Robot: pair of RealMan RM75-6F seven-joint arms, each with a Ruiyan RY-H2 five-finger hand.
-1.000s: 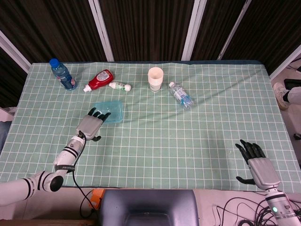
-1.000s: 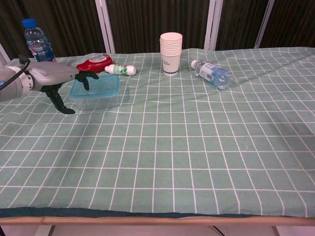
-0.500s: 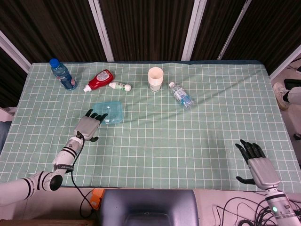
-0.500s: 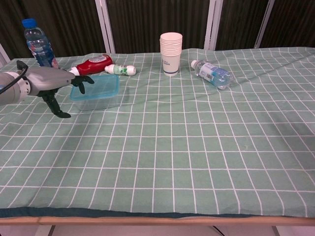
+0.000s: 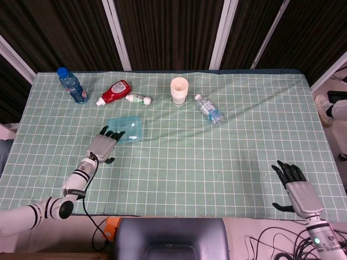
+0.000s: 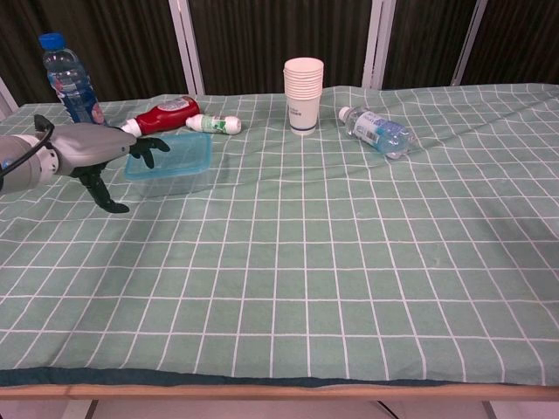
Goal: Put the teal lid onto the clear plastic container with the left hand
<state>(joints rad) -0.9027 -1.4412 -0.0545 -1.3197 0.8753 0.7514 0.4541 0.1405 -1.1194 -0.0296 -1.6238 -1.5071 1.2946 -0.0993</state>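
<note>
left hand (image 5: 103,144) has its fingers spread and isn't gripping anything, fingertips over the near-left edge of the teal lid (image 5: 129,128), which sits on the clear plastic container (image 6: 171,181) at about 10 o'clock on the table (image 5: 217,162)

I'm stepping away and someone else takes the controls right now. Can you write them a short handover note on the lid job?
Left robot hand: fingers spread, holding nothing, fingertips at the near-left edge of the teal lid.
Right robot hand: open, idle at the table's near right corner.
The lid already sits on top of the clear plastic container, left of table centre, in front of the ketchup bottle.
Done: lid placed.
Left: I cannot tell if it is pressed fully down; check the seating, then clear the left hand.
</note>
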